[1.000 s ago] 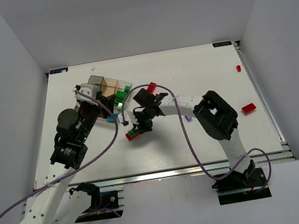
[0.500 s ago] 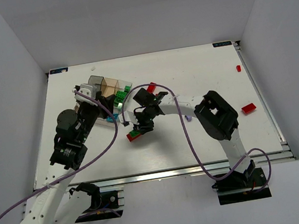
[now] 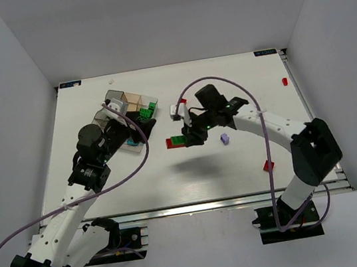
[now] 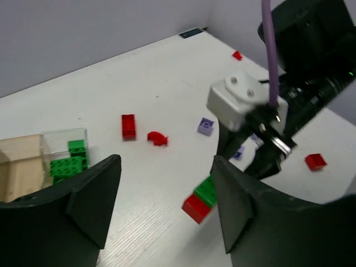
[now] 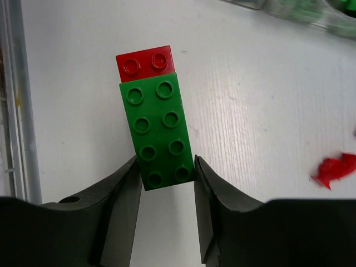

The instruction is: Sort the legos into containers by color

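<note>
Right jaws clamp green-red lego stack (image 5: 156, 133) | white table (image 3: 238, 171) | grey walls (image 3: 9, 78)

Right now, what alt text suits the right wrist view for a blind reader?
The right gripper clamps a green eight-stud plastic brick with a red brick joined beneath it, sticking out at the far end, over a white table.

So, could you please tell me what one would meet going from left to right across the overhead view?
Clear tray → green and red brick stack → purple brick → red brick → small red piece near the right edge.
</note>
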`<state>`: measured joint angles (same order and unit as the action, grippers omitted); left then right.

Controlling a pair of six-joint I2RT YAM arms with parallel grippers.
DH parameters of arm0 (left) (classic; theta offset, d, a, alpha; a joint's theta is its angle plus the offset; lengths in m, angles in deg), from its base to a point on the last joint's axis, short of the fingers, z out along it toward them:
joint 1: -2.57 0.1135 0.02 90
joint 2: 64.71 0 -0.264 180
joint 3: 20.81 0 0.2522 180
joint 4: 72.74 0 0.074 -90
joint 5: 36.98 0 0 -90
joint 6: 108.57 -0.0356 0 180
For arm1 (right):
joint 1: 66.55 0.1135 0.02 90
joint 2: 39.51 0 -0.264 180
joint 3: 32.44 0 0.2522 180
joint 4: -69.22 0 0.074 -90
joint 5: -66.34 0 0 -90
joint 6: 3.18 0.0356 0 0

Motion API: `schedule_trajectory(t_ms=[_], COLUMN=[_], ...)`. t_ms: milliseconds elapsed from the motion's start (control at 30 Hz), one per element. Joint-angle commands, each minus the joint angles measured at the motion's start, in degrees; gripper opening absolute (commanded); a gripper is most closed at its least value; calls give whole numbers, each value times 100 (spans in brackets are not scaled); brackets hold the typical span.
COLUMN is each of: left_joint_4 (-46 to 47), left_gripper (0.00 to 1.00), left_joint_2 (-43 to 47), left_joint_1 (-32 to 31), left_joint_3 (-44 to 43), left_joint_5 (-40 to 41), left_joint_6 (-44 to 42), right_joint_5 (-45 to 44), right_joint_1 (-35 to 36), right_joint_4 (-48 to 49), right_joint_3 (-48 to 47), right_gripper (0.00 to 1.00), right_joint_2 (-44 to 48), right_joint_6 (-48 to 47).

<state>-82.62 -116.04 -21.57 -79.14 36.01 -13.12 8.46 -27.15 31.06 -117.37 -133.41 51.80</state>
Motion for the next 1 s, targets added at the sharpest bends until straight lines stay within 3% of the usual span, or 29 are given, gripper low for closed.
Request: schedule_trajectory(t_ms=[0,267,467,600,967], left_joint_4=[472,816,1219,1536,2546], left_gripper=[78,96,98,98,98], left_joint_2=[237,528,-8,-315,-1027], left_joint_1=[15,15,15,15,15], left_joint_3=[115,292,187,177,221], left_joint_5=[-793,-1593,-3008,-3772,-4635], left_joint_6=[88,43,429,641,1405], right_joint_5=[672,2192,2948,3019,2976], right_joint_1=[-414,-1582,-1707,-1672,-1514], right_joint_4=[76,-65,22,355,1060], right_joint_3=[261,403,376,534,1018], right_gripper=[2,0,0,0,0], right_joint_2=[408,1014,1497,1858,2342], right_joint_6=[855,1419,1349,1445,1710])
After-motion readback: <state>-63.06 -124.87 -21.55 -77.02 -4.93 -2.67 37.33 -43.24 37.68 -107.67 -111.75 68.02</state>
